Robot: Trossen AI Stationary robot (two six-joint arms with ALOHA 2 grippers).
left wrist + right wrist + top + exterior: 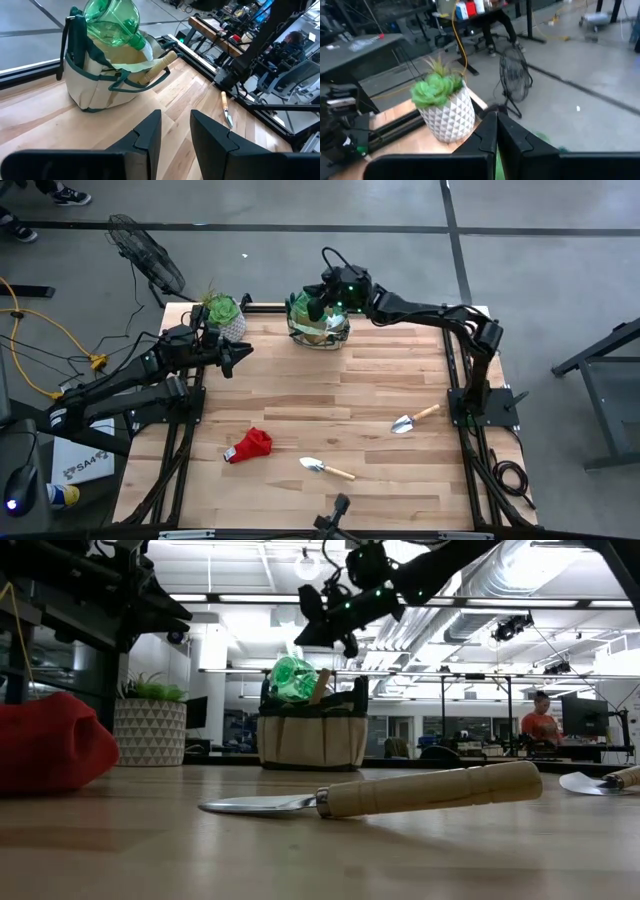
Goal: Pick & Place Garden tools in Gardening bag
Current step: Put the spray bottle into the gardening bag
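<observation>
The beige bag with green trim (318,326) stands at the table's far middle. A translucent green piece (112,22) and a pale wooden handle (161,63) stick up out of it. My right gripper (320,302) hangs shut and empty just above the bag, and it also shows in the low view (338,636). My left gripper (236,358) is open and empty, left of the bag and pointing toward it. Two trowels lie flat on the table, one near the middle (326,468) and one at the right (414,420). A red cloth (250,445) lies at the near left. No pruning shears show.
A green plant in a white patterned pot (226,317) stands at the far left corner, close to my left arm. A bare stretch of wooden table (330,395) lies between the bag and the trowels. A person sits in the room behind (541,724).
</observation>
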